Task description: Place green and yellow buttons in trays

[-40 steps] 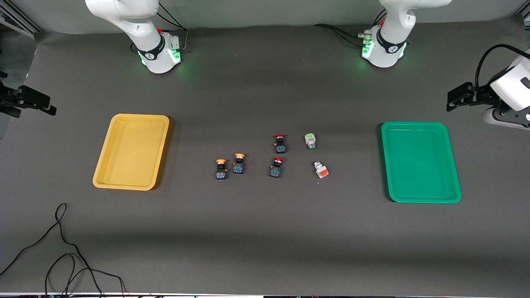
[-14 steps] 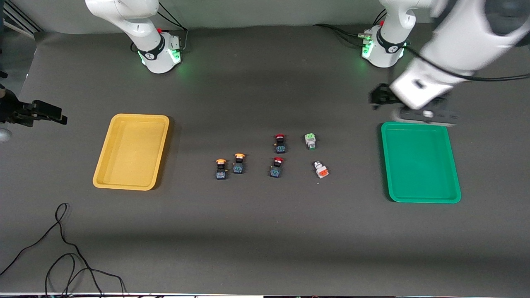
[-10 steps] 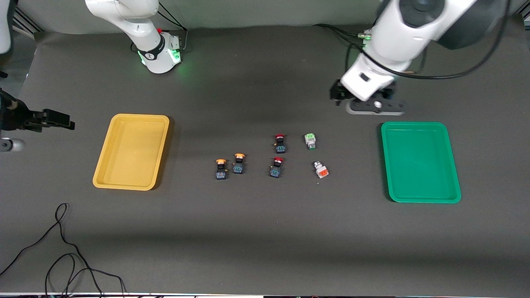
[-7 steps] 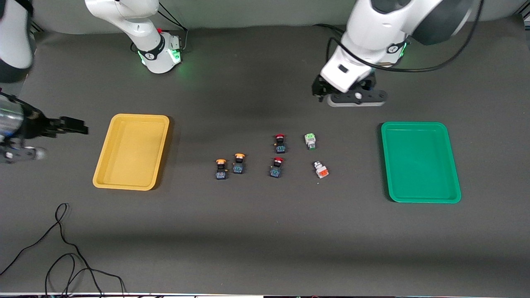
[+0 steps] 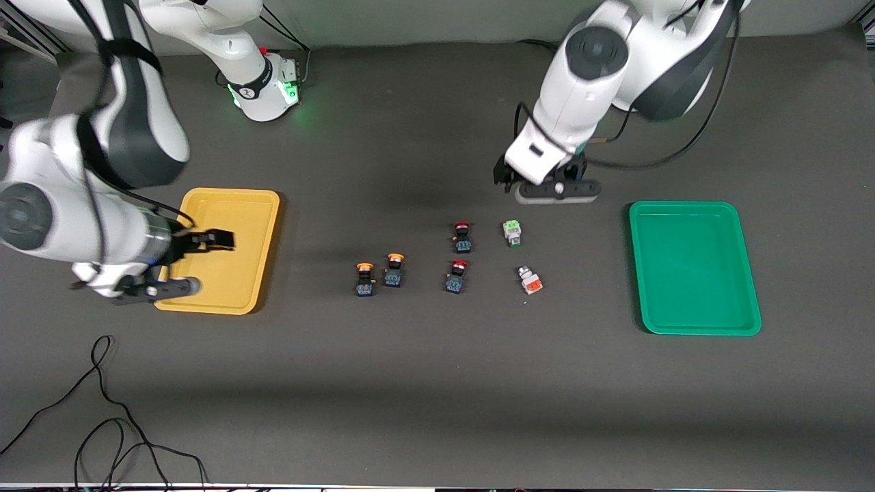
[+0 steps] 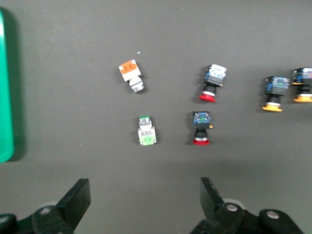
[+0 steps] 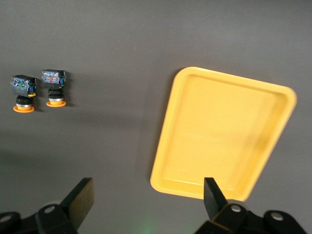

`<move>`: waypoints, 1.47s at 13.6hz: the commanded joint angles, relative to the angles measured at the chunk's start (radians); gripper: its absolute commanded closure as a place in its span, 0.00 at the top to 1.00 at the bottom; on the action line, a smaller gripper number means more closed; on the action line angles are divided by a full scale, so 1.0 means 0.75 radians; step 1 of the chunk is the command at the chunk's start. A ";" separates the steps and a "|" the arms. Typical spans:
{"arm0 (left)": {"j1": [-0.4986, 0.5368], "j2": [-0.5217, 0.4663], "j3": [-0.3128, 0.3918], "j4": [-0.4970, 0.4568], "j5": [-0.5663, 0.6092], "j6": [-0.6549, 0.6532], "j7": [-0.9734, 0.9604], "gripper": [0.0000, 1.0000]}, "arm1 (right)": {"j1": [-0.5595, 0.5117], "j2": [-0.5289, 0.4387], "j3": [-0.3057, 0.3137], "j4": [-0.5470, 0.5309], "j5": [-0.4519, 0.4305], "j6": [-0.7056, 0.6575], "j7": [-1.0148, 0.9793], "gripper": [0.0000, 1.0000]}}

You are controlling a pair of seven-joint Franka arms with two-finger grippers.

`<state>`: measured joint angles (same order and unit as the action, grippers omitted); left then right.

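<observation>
Plainly, yellow tray (image 5: 263,205) and green tray (image 5: 694,326) bare; left claw (image 6: 141,204), right claw (image 7: 146,202) wide.

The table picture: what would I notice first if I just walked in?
Probably the two bright trays: the yellow tray at the right arm's end of the table and the green tray at the left arm's end, both with no buttons in them. Between them sits a cluster of six tiny buttons. The right gripper hangs over the yellow tray, and the left gripper hovers by the buttons.

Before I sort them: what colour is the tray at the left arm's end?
Green; the tray shows best in the front view.
</observation>
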<state>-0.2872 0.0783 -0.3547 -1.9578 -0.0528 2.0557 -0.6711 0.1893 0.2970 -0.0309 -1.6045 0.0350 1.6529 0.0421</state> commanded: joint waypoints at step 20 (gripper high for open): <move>-0.069 0.569 0.017 -0.159 0.310 0.546 -0.287 0.44 | 0.414 0.483 -0.012 -0.154 0.113 0.899 0.494 1.00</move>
<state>-0.3257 0.5099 -0.3470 -2.0852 0.1579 2.4808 -0.8596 0.4702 0.6120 -0.0300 -1.7826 0.1081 2.3178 0.3645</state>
